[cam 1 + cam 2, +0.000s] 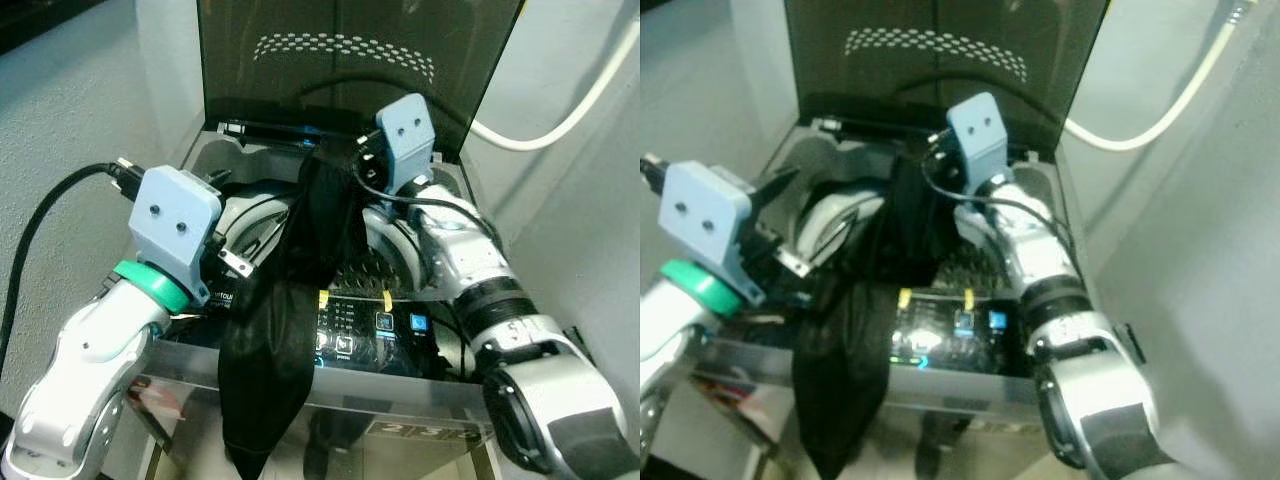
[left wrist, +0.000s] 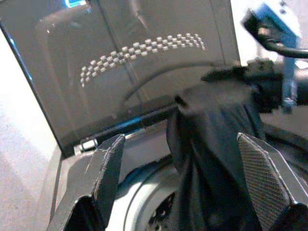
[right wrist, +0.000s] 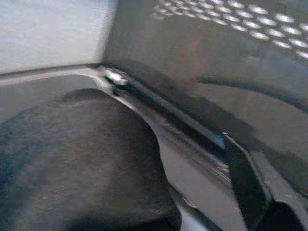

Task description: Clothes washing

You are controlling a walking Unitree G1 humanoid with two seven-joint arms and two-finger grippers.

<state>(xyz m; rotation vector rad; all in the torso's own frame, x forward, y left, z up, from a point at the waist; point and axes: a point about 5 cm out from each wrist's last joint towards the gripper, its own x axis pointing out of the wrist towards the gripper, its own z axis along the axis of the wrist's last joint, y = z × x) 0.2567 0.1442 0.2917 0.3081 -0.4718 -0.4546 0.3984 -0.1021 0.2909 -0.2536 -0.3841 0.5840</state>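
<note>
Nearest the camera, the front rim of a top-loading washing machine is seen, with its dark control panel lit by small blue icons and marked by two yellow strips. A black garment is draped over this front edge on the robot's left side, its lower end hanging down outside the machine and its upper part rising in a dark column above the drum opening. The left gripper is held just beside the garment, above the left side of the opening; in the left wrist view its two black fingers are spread wide apart, with the hanging cloth between them but no grip on it to be seen. The perforated drum is glimpsed beneath the cloth. Farther back, the top of the garment is gathered at the right gripper, which is held over the rear of the opening; the cloth appears to be pinched there, though how far the fingers are closed cannot be told. Behind both arms, the smoked transparent lid stands raised, bearing an arc of white dots. A white hose is seen against the wall at the right.
</note>
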